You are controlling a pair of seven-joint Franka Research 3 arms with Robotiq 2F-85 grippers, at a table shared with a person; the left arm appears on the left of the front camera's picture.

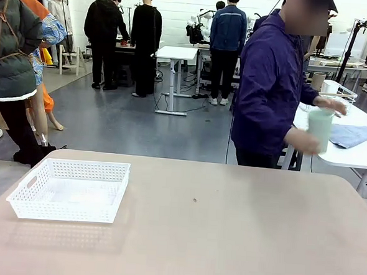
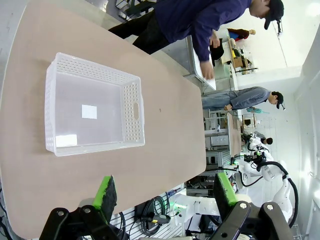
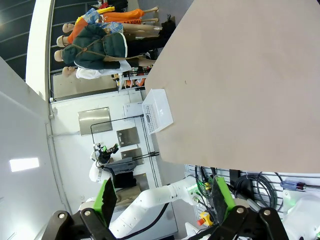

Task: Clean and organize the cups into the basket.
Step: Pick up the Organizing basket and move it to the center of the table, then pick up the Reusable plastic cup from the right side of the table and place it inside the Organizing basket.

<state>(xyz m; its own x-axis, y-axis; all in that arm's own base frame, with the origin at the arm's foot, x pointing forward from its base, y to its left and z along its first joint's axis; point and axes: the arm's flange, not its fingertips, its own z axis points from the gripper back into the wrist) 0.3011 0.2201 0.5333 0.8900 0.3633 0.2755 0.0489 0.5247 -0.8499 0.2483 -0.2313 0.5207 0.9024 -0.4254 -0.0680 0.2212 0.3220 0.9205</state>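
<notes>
Progress: no cup binned | shallow white lattice plastic basket point(image 1: 60, 210) empty, table 8 o'clock | pale mint green matte tumbler point(image 1: 320, 128) in person's hand point(image 1: 303, 140), 2 o'clock, off-table | left gripper point(image 2: 165, 190), right gripper point(image 3: 165, 195): jaws apart, empty

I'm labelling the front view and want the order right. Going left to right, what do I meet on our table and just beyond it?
basket → speck on the table → person → mint cup in the person's hands → blue cloth
</notes>
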